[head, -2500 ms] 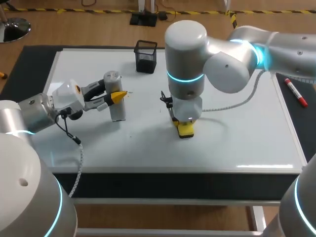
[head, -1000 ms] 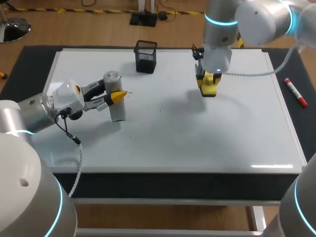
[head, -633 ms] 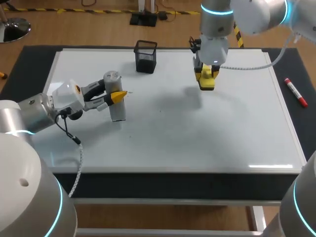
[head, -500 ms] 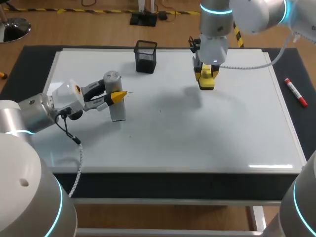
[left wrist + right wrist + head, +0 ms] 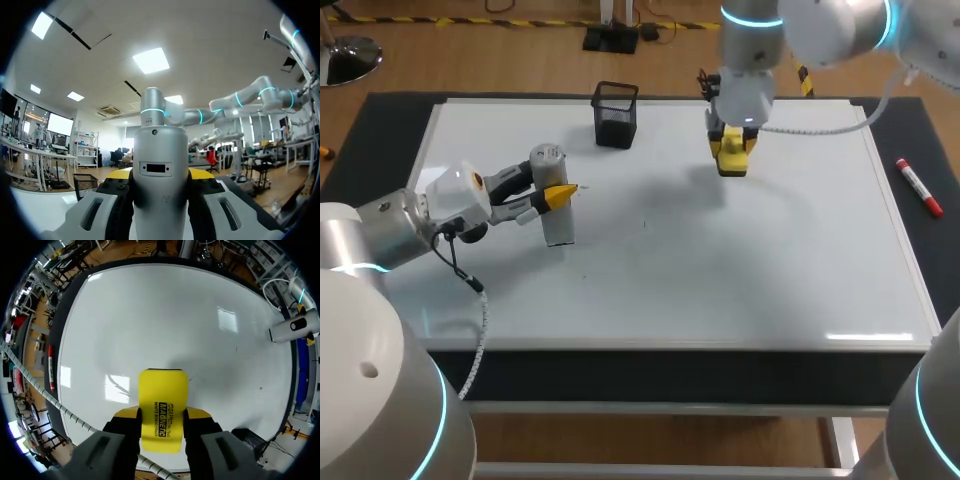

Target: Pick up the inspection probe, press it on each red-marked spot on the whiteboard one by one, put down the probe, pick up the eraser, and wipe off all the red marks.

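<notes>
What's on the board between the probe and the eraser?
Nothing: in the head view only bare whiteboard separates probe and eraser; the black cup sits farther back.

Clamping the grey inspection probe (image 5: 558,228) upright on the left part of the whiteboard (image 5: 770,270) with the left gripper (image 5: 560,191), yellow tips on either side of it. Holding the yellow eraser (image 5: 732,165) in the right gripper (image 5: 733,148) over the whiteboard's far middle, right of the black mesh cup (image 5: 615,115). Leaving the red marker (image 5: 918,187) lying on the dark mat (image 5: 938,250) just past the whiteboard's right edge.
</notes>
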Controlling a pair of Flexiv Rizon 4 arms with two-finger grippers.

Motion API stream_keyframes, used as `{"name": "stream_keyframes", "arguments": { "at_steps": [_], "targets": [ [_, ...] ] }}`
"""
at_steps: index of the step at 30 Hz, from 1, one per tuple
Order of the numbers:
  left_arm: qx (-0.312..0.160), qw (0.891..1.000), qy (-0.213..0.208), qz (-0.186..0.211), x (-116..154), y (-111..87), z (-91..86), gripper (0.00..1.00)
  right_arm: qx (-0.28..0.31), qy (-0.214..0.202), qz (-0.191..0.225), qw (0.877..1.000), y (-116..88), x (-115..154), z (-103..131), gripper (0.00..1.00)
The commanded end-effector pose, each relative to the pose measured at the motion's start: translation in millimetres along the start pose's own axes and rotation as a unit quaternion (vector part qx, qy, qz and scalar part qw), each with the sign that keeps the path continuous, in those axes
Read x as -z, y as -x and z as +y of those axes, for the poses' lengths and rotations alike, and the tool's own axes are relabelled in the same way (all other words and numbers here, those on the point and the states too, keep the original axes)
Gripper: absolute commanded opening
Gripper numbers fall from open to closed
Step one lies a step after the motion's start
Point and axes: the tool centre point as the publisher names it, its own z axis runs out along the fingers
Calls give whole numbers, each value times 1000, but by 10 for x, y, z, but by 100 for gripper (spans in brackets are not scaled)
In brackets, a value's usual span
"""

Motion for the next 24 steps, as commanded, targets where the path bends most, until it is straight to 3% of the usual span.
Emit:
{"name": "stream_keyframes", "arguments": {
  "at_steps": [1, 24],
  "targets": [
    [-1, 1000, -3, -1, -3, 0, 10, 0, 2, 20, 12, 1000, 128, -42, -257, 0],
    [-1, 1000, -3, -1, -3, 0, 10, 0, -16, 37, 47, 998, 200, -248, -928, 0]
  ]
}}
